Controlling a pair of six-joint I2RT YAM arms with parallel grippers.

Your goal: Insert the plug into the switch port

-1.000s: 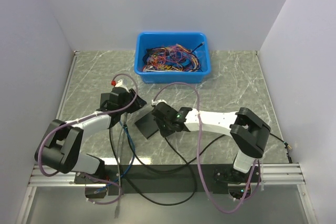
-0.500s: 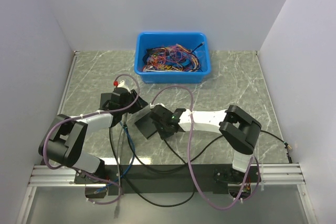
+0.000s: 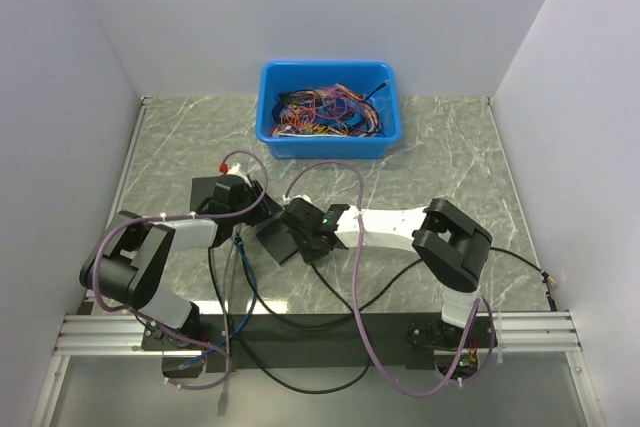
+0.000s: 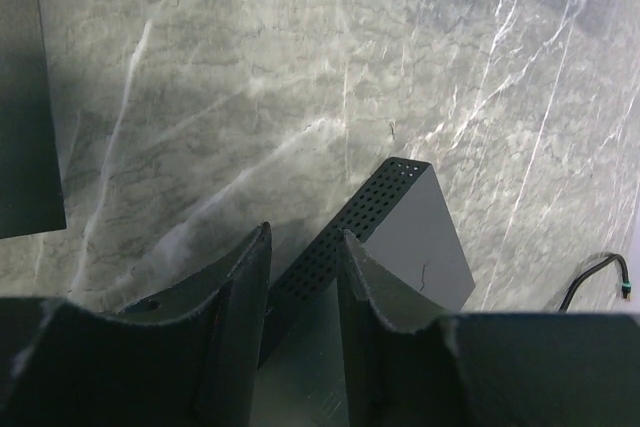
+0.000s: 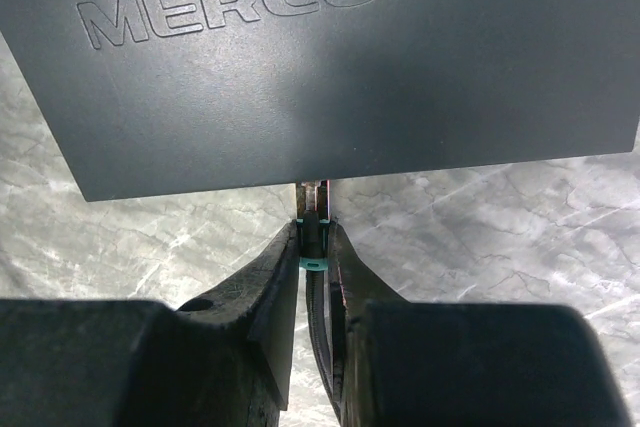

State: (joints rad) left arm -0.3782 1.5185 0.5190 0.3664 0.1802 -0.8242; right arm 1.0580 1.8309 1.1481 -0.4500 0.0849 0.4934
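- Right gripper [image 5: 313, 239] is nearly closed, pinching the plug [image 5: 312, 209] by its sides; the teal-banded cable [image 5: 318, 327] runs back between my fingers.
- Mercury switch [image 5: 330, 77] lies dead ahead of the plug, its long edge square across my approach, with the plug tip right at that edge.
- Switch port row is hidden from here; I judge it runs along that near edge.
- Left gripper [image 4: 300, 247] is partly open astride the switch's vented side; cannot tell whether it is clamped.
- Next move looks like a straight push forward by my right arm.
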